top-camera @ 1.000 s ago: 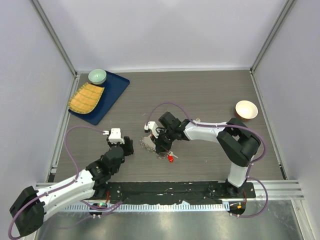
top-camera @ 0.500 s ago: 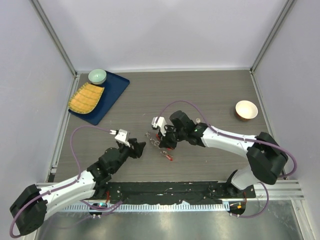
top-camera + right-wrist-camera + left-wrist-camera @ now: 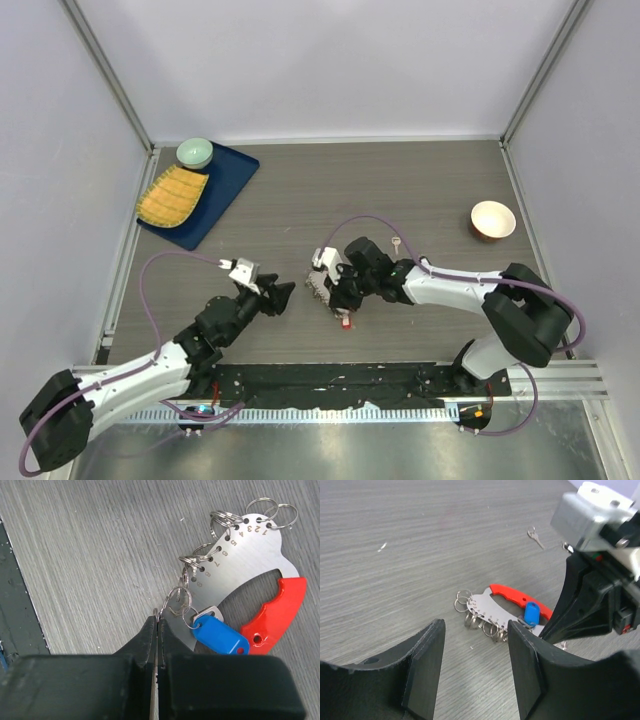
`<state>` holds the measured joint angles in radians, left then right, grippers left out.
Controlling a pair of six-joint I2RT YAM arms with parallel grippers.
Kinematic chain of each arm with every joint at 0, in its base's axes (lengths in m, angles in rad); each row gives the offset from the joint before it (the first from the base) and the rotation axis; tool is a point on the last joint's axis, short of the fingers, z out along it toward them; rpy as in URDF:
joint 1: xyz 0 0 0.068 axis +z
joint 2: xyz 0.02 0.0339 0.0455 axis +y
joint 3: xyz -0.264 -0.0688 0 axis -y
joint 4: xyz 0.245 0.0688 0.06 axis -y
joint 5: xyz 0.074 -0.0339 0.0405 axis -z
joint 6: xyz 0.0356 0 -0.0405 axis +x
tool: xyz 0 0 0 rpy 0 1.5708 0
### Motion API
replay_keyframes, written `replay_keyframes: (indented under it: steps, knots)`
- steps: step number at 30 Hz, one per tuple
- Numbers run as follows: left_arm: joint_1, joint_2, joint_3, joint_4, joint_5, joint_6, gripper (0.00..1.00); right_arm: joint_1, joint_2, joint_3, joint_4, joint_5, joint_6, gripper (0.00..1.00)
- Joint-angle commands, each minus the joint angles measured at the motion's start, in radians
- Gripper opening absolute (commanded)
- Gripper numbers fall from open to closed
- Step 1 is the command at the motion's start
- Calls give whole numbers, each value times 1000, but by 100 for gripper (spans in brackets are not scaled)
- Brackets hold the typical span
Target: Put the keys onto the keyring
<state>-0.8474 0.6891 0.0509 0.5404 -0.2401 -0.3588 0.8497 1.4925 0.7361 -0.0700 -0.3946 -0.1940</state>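
While left jaws stand apart, right jaws meet at the keyring (image 3: 245, 565) edge

Keyring (image 3: 487, 607) open from the left, right side blocked — right gripper (image 3: 156, 621)

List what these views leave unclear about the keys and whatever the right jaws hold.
- Metal sliver in the right gripper: the right wrist view shows only its edge. The shut jaws hide whether it is a key or a ring.
- Red object below that gripper: too small in the top view to confirm as the red-headed key, and apparently blocked by the gripper in the left wrist view.
- Silver key: too small in the top and left wrist views to show its teeth.
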Motion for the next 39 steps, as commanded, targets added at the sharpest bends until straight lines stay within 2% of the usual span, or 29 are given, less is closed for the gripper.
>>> replay_keyframes:
  steps: [1, 11, 14, 18, 22, 27, 31, 33, 36, 39]
  knots:
    - [5, -62, -13, 18, -74, 3, 57, 6, 29, 14, 47, 30, 31, 4]
    - [5, -82, -6, -16, -102, 3, 57, 8, 146, 91, 110, 138, 83, 7]
    - [5, -86, -3, -25, -107, 3, 57, 8, 144, 111, 121, 177, 110, 19]
    - [4, -89, -2, -36, -110, 1, 57, 8, 95, 131, 40, 183, 107, 32]
    - [4, -89, 0, -36, -110, 0, 56, 8, 34, 129, -16, 172, 84, 38]
    - [5, -73, 4, -31, -71, 1, 57, 8, 8, 137, -73, 143, 44, 38]
    - [4, -11, 15, -51, 1, -29, 57, 8, -17, 129, -71, 189, 74, 38]
    - [4, 59, 64, -127, 41, -55, 57, 6, -47, 120, -60, 238, 100, 40]
    - [2, 177, 147, -219, 99, -138, 56, 6, -86, 97, -57, 321, 129, 43]
    - [-4, 278, 194, -229, 165, -224, 53, 2, -120, 72, -36, 391, 172, 45]
